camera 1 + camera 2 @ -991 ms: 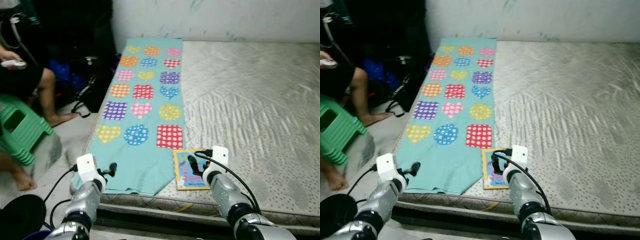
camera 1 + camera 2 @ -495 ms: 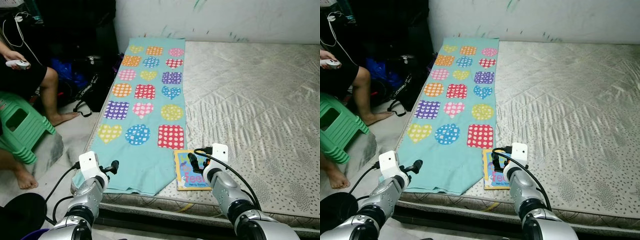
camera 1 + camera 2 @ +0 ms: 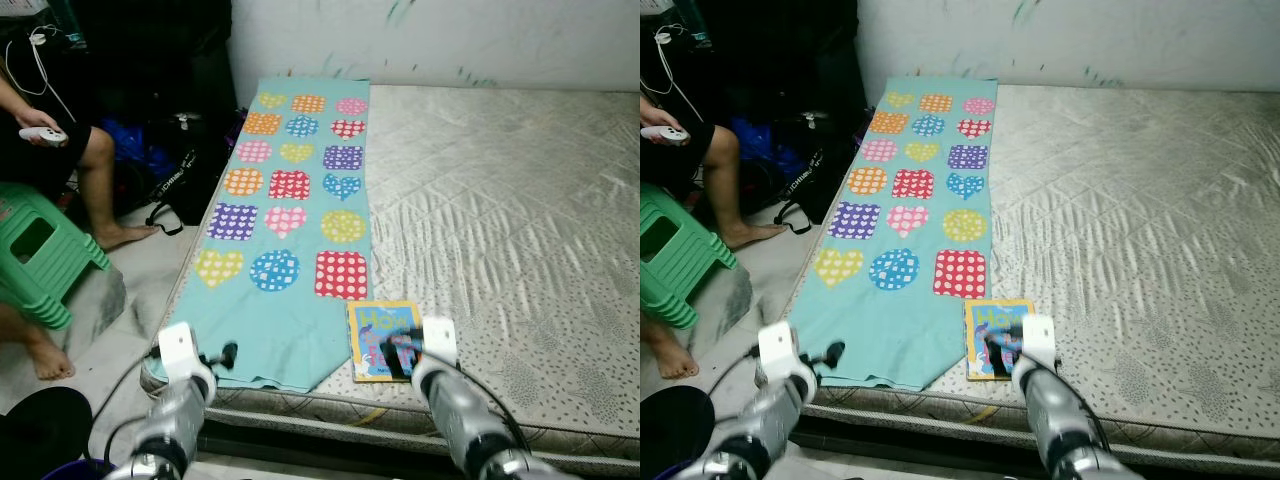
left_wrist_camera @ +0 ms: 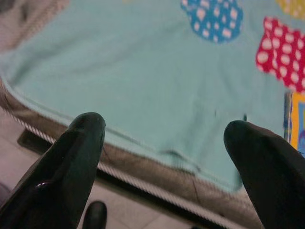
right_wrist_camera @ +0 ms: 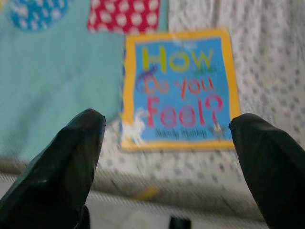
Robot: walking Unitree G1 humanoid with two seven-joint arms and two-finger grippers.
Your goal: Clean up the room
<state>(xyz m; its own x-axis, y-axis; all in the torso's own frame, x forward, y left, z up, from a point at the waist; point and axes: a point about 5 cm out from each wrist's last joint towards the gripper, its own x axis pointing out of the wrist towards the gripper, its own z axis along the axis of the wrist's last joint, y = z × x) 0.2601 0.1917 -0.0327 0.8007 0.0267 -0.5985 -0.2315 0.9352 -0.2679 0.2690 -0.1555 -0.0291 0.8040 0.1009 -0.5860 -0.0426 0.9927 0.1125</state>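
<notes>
Bare mattress [image 3: 500, 200] underfoot, so going near to far: right gripper [image 5: 167, 157] spread wide, aimed at picture book [image 3: 380, 338] at 12 o'clock near bed edge, probably for grabbing. Left gripper [image 4: 167, 157] also spread, over teal towel [image 3: 290, 210] stretching away toward 11.

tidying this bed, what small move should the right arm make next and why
Probably ease the right pincer forward and down onto the book. Its fingers are spread wide with the book lying flat on the mattress just ahead, partly over the patterned cloth, not yet gripped.
</notes>
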